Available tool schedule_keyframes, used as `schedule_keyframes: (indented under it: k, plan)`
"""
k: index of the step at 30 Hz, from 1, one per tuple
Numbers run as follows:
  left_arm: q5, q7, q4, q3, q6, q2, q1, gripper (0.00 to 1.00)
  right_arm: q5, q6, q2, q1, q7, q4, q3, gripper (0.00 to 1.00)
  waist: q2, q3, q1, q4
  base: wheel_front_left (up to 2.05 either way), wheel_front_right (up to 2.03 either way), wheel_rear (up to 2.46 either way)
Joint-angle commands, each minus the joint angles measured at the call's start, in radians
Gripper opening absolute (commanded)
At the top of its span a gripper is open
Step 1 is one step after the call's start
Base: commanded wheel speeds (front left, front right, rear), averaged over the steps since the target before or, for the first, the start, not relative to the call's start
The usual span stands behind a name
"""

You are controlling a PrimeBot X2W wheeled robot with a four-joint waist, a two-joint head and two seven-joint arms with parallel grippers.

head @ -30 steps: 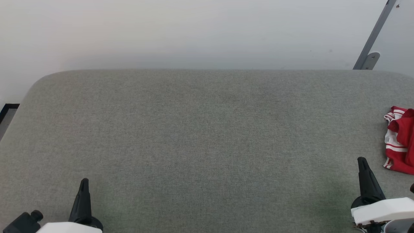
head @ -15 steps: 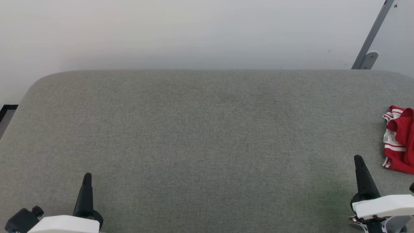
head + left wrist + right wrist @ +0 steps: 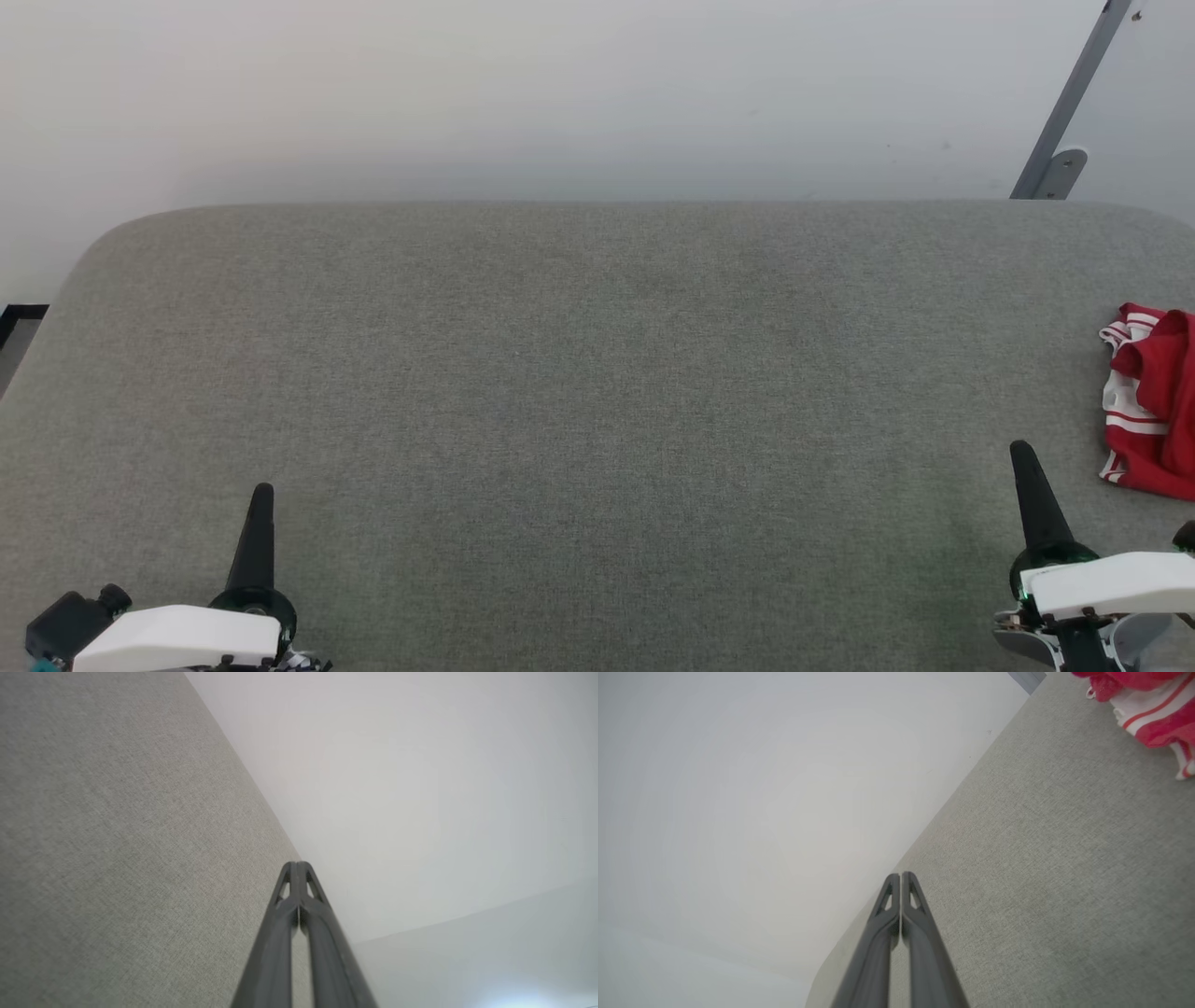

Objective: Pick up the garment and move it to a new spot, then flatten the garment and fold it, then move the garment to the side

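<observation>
The garment (image 3: 1153,406) is a crumpled heap of bright red fabric with white striped bands, lying at the right edge of the grey padded table (image 3: 597,392); part of it runs out of the head view. It also appears at the top right of the right wrist view, the garment (image 3: 1153,709). My right gripper (image 3: 1019,453) stands shut at the lower right, a short way left of and nearer than the heap, holding nothing. My left gripper (image 3: 264,490) is shut and empty at the lower left. Both wrist views show the fingers pressed together: left gripper (image 3: 297,864), right gripper (image 3: 901,875).
A pale wall (image 3: 560,93) rises behind the table's rounded far edge. A grey metal strut with a bracket (image 3: 1064,121) leans at the back right. A dark strip of floor edge (image 3: 19,317) shows beyond the table's left side.
Both grippers have crept a little farther up the table; the right one has also drifted slightly left. The camera has shifted a touch. The garment lies unmoved.
</observation>
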Motion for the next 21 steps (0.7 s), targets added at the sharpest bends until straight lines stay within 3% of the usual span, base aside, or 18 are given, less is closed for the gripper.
schedule_keyframes:
  k: [1,21]
  plan:
    - [-0.017,0.008,-0.007,0.004,0.000,0.003,-0.025,0.00,0.019,0.000,0.000,-0.026,0.007,-0.008,-0.003,0.00,0.0000,0.000,0.0000,0.000,0.00,0.00,0.00]
    - [-0.175,0.059,0.011,0.011,0.000,-0.015,-0.061,0.00,0.189,0.000,0.026,-0.046,0.058,0.004,-0.010,0.00,0.0000,-0.001,0.0000,-0.007,0.00,0.00,0.00]
